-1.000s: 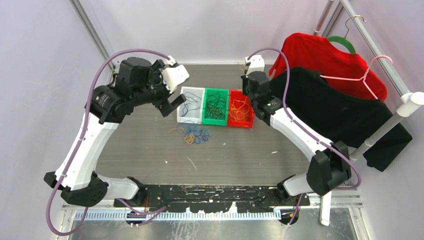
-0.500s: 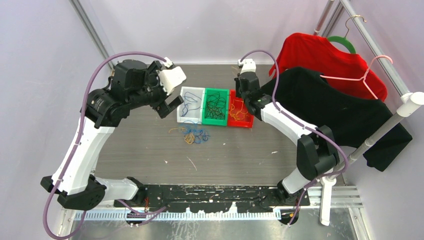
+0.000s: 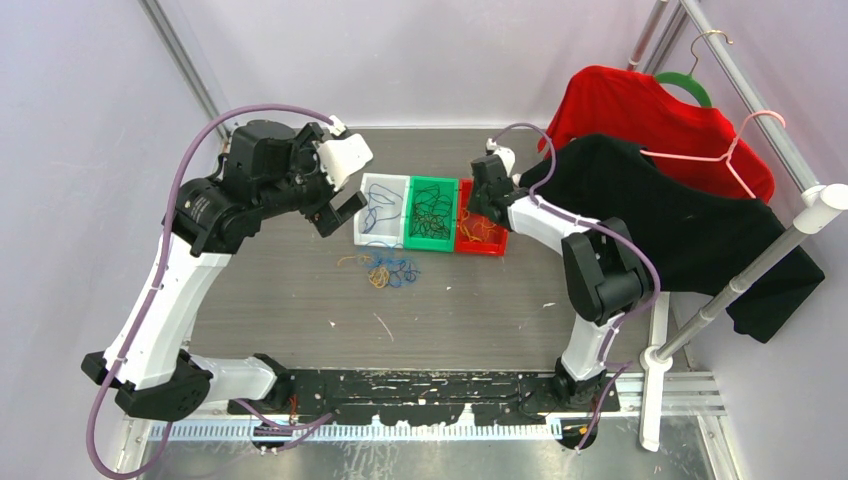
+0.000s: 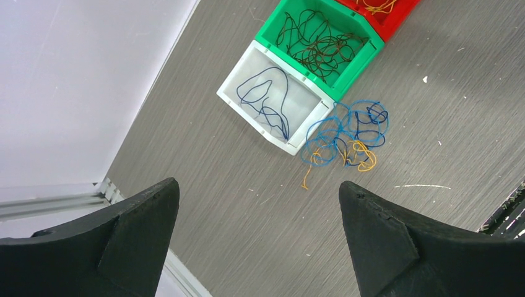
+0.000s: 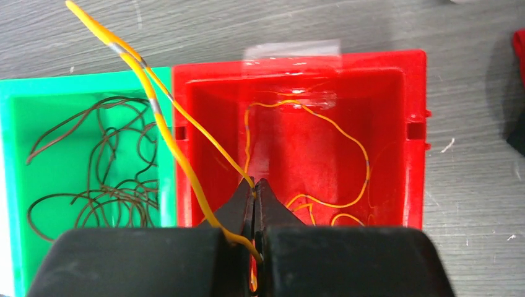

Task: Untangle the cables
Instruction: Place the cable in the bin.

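The right end effector (image 5: pixel 255 193) pinches a yellow cable (image 5: pixel 124 53) over the red bin (image 5: pixel 413 161). The left end effector (image 4: pixel 257 190) hangs spread above the worktop (image 4: pixel 204 185), where a blue-and-yellow tangle (image 4: pixel 347 137) lies beside the white bin (image 4: pixel 236 68).

Green bin (image 3: pixel 428 246) stands on the table (image 3: pixel 300 290). White bin (image 3: pixel 378 242) touches its left side, red bin (image 3: pixel 481 249) its right. Further right: black shirt (image 3: pixel 680 230) and red shirt (image 3: pixel 640 110), apparently on hangers.

Left arm (image 3: pixel 165 290) raised, elbow bent, jaws wide apart. Right arm (image 3: pixel 537 214) stretched forward, jaws pinching cable (image 5: pixel 155 105).
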Available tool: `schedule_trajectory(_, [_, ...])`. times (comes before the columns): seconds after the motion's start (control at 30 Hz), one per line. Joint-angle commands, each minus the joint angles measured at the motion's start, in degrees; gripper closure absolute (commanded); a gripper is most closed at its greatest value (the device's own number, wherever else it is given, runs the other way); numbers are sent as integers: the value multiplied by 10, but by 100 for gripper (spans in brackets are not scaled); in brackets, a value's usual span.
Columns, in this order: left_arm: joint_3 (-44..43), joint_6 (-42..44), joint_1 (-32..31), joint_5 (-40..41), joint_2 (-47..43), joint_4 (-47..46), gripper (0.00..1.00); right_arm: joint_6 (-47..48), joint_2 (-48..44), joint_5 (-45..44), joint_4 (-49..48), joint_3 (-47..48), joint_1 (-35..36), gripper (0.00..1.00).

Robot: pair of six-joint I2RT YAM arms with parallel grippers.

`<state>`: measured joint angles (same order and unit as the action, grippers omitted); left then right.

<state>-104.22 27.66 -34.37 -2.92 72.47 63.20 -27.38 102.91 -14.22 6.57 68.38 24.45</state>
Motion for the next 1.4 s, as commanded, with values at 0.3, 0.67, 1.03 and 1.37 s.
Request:
schedule_trajectory(0.3, [-5,5,3,6,-13,-22,0,-42,-29,2,2,22,-15,54])
schedule_trajectory(0.67, [-7,6,3,5,-13,-19,0,-18,-103,14,38,41,-30,46])
schedule_trajectory(1.03, [-7,8,3,6,-13,-19,0,0,-80,50,39,87,-33,50])
schedule_trajectory(1.37, [-8,7,3,7,-9,-15,0,27,-7,9,24,93,-36,67])
